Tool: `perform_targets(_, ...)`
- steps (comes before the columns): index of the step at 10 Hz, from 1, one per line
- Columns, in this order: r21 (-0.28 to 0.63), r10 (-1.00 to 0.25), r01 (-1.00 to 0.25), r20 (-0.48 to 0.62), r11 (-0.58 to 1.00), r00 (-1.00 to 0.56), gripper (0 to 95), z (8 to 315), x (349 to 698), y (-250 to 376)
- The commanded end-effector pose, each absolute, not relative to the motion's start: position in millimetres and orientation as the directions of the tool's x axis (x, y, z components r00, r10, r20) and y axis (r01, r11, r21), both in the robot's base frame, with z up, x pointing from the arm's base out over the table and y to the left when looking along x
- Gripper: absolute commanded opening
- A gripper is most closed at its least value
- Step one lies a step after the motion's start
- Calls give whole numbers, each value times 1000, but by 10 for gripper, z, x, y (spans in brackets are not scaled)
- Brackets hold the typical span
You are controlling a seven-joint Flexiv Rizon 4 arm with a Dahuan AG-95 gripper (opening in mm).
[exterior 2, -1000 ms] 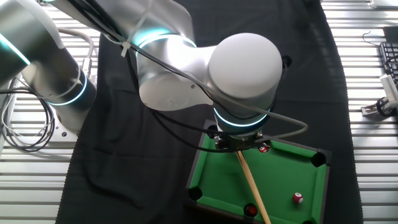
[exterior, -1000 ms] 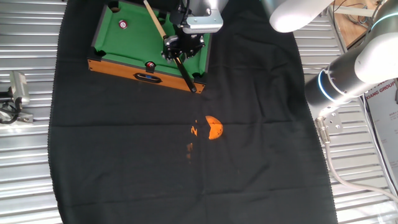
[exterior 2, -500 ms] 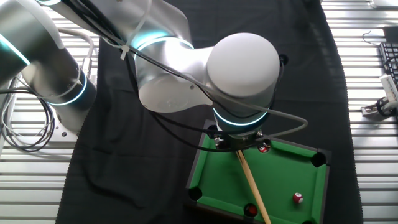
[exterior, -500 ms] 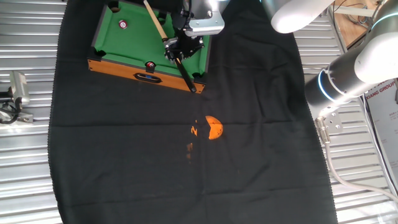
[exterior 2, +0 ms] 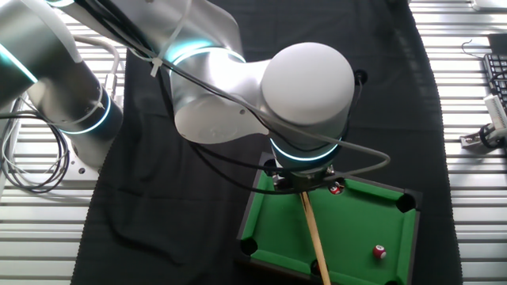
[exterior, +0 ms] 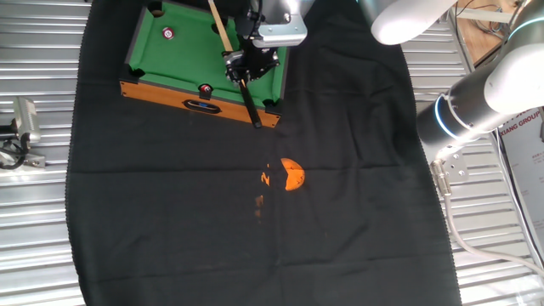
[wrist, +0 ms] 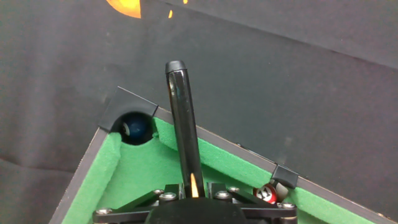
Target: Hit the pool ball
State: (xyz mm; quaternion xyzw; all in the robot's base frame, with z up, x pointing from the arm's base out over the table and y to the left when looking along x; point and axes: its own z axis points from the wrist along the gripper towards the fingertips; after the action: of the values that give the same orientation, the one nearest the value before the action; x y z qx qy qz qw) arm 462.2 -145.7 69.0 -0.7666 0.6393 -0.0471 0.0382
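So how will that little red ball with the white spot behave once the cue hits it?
The pool ball is round on flat green felt, so it probably rolls freely. Being tiny, it likely moves at a light tap from the cue.

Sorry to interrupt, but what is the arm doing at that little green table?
The arm's tool is clamped on a small cue stick above a toy pool table. The bright red pool ball sits near the far corner, apart from the cue. A darker red ball rests at a side pocket.
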Motion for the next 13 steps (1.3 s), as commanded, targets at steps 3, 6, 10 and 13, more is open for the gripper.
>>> perform_targets(3, -122, -986, -979, 19, -166, 164, 0, 692, 4620, -1457)
perform_targets(6, -117, -987, -980, 10, -162, 162, 0, 720, 4629, -1435)
perform_targets(10, -105, -987, -982, -2, -160, 161, 0, 815, 4678, -1244)
perform_targets(13, -104, -981, -976, 13, -191, 191, 0, 871, 4731, -1069)
